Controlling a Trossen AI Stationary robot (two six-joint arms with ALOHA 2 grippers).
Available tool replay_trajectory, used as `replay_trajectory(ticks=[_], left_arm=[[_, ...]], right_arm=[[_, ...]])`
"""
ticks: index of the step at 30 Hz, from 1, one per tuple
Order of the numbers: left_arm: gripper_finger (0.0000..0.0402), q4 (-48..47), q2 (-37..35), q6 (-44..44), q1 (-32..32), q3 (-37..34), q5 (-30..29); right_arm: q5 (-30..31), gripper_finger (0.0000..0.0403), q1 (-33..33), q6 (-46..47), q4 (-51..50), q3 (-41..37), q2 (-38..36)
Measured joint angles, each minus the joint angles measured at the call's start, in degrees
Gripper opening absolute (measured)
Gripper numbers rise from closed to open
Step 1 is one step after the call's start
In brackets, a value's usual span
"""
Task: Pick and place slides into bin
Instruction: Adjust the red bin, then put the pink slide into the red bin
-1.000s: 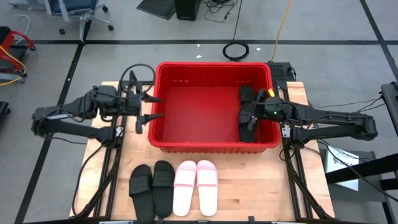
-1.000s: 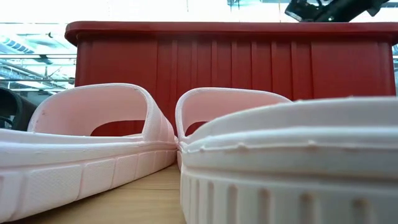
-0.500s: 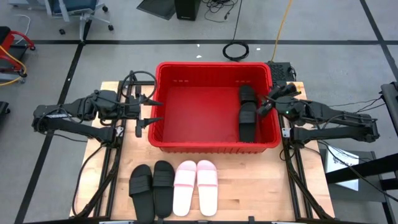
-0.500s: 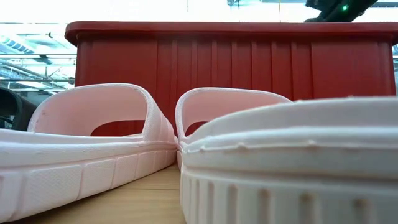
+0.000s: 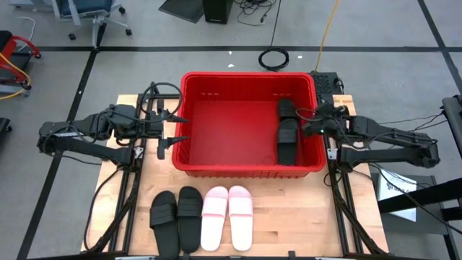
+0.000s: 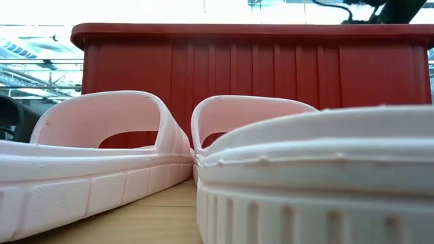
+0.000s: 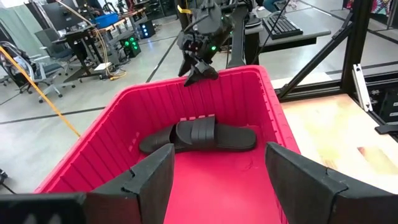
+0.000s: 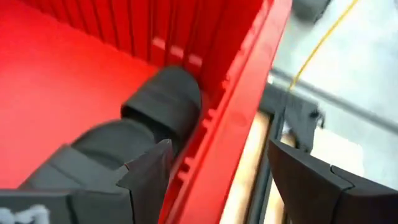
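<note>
The red bin point(image 5: 249, 162) stands in the middle of the table. Two black slides point(image 5: 287, 130) lie end to end on its floor along the right wall, one partly on the other; they also show in the left wrist view point(image 7: 199, 134). Two more black slides point(image 5: 177, 217) and two pink slides point(image 5: 227, 217) lie soles down near the table's front edge. My right gripper point(image 5: 309, 121) is open and empty above the bin's right rim point(image 8: 242, 93). My left gripper point(image 5: 180, 127) is open and empty above the bin's left rim.
The pink slides point(image 6: 135, 156) fill the low view, with the bin's front wall point(image 6: 258, 68) behind them. Rails run along both table sides point(image 5: 336, 195). Bare wood lies between the bin and the front row of slides.
My right gripper has moved toward the table's right edge, away from the black slide it was over. That slide now lies on the bin's floor in line with the other black one.
</note>
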Motion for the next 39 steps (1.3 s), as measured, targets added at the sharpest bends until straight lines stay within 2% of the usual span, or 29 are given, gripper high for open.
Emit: replay_trajectory(ticks=[3, 6, 10, 15, 21, 30, 34, 39], left_arm=[[0.025, 0.02, 0.0, 0.0, 0.02, 0.0, 0.01], [0.025, 0.09, 0.0, 0.14, 0.02, 0.0, 0.0], [0.025, 0.13, 0.04, 0.52, 0.02, 0.0, 0.0], [0.025, 0.13, 0.04, 0.48, 0.02, 0.0, 0.0], [0.025, 0.13, 0.02, 0.77, 0.02, 0.02, 0.0], [0.025, 0.48, 0.02, 0.48, 0.02, 0.02, 0.0], [0.025, 0.5, 0.02, -0.6, 0.02, 0.02, 0.03], [0.025, 1.03, 0.02, -1.1, -0.71, 0.02, 1.61]], right_arm=[[-6.75, 0.0255, -1.18, -0.99, 1.5, 0.09, 0.15], [-10.84, 0.0255, -1.68, -4.92, 5.27, 0.0, 0.1], [-13.58, 0.0255, -1.49, -8.44, 11.97, -0.01, 0.32], [-12.56, 0.0255, -1.54, -8.92, 13.08, 0.15, 0.19], [-7.03, 0.0255, -1.49, -12.31, 12.04, 0.15, 0.18], [-0.6, 0.0255, -1.49, -21.42, 20.69, 0.02, -0.77], [-1.14, 0.0255, -1.35, -23.15, 24.64, 0.02, -0.81], [-11.47, 0.0255, 0.3, -27.38, 34.83, 0.02, -0.94]])
